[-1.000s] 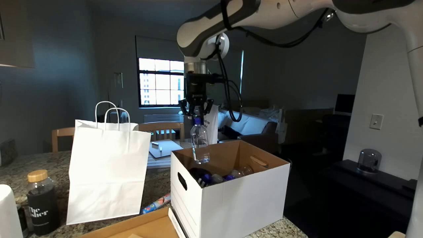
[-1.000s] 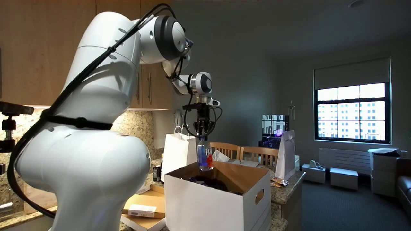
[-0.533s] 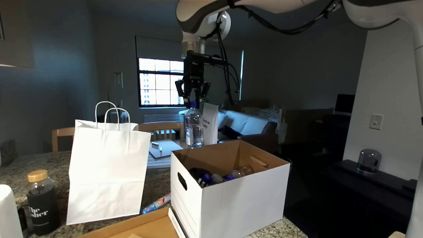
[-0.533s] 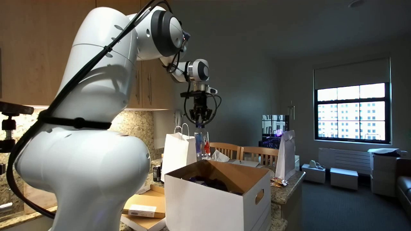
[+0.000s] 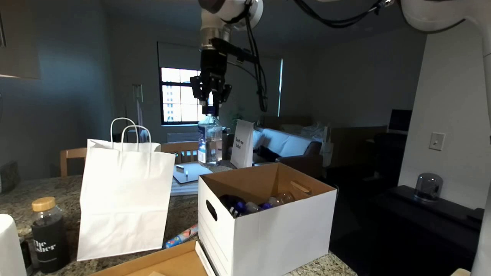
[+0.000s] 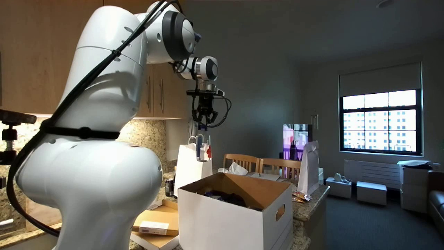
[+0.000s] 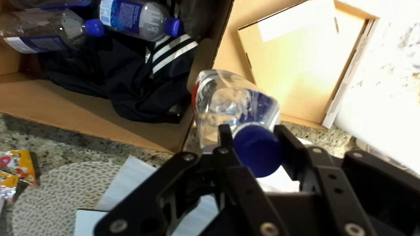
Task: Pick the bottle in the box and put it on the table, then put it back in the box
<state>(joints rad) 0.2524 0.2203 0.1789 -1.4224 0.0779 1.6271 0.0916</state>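
Gripper [image 5: 210,110] pinching bottle [image 5: 210,143] (blue-capped), aloft, upright; box [image 5: 284,226] near

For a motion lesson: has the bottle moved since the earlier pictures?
Yes. In both exterior views, the bottle has shifted up and left in frame, relative to the box.

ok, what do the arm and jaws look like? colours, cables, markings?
Arm: glossy white, rounded segments, small grey oval plugs, a dark grey joint ring, and a silvery collar near the end. Black cables run along it, with a black strap around it. Jaws: black, linked, with round metal pins and dark screw holes. No legible markings show.
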